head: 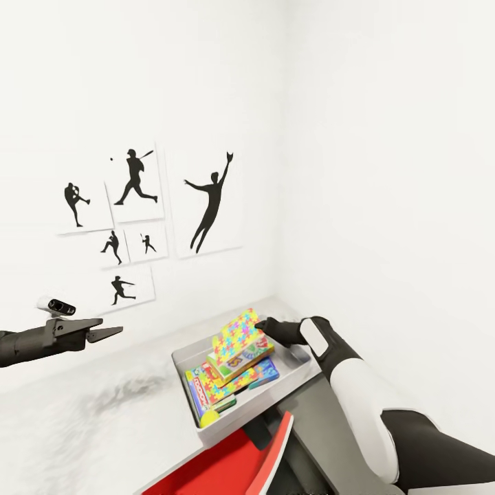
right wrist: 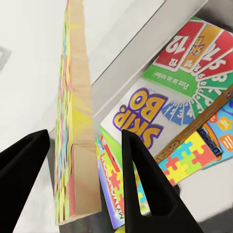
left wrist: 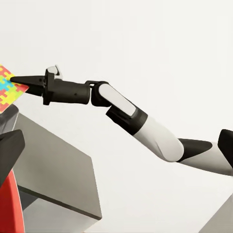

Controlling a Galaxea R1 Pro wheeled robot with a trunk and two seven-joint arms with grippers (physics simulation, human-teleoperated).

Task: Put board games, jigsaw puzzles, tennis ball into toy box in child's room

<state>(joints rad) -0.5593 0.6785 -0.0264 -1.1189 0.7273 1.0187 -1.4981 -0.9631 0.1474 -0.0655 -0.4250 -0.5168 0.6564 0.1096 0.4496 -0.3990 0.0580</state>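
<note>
Red chair point(head: 234, 460) nearest, tucked under the tabletop point(head: 89, 412). One toy box point(head: 189, 357) sits at the tabletop's end near the corner. Inside: one Monopoly box point(head: 200, 393) on edge, one tennis ball point(head: 209, 417) beside it, one small blue game box point(head: 265, 372), one Skip-Bo box point(right wrist: 184, 63), one jigsaw puzzle point(right wrist: 191, 155) lying flat. Second jigsaw puzzle point(head: 237, 337) tilted above the pile; right gripper point(head: 261, 323) has its jaws set around the puzzle's edge, holding it over the box. Left gripper point(head: 103, 333) hovers well apart over the tabletop, jaws wide open, holding nothing. Six baseball silhouette prints point(head: 210, 199) on the far wall.
</note>
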